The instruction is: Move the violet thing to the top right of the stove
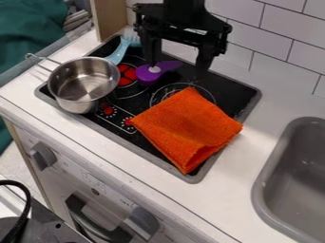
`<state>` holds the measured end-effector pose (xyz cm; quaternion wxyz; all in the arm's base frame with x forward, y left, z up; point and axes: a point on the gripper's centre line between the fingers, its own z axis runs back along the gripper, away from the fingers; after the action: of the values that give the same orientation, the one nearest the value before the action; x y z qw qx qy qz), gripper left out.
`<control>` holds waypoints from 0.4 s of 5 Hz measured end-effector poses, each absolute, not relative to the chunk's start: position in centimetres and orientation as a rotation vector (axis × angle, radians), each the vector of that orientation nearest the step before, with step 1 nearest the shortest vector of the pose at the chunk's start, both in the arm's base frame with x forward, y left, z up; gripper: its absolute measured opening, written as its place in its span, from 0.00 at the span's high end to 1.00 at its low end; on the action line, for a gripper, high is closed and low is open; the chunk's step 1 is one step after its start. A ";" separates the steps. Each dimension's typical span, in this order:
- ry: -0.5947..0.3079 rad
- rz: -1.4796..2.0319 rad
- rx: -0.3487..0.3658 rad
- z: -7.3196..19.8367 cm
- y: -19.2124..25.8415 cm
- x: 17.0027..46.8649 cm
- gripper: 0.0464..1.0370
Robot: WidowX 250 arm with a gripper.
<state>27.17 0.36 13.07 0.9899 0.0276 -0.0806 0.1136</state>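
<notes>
Across the black stove [236,97] in the white desk [276,99], the violet scoop [147,76] lies beneath the gripper [178,66], whose fingers stand apart, the scoop's handle [169,65] slanting from its round end up and right into the gap.

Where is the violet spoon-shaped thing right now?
In the upper middle of the camera view, the violet thing lies on the black stovetop, right of the shiny metal saucepan, beyond the folded orange cloth, by the black pincer.
</notes>
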 end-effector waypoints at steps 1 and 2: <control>-0.130 0.224 0.053 12.2 0.3 27.0 0.03; -0.145 0.204 0.016 11.3 2.3 29.2 0.03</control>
<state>29.24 2.31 11.33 0.9922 0.0082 -0.0724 0.1016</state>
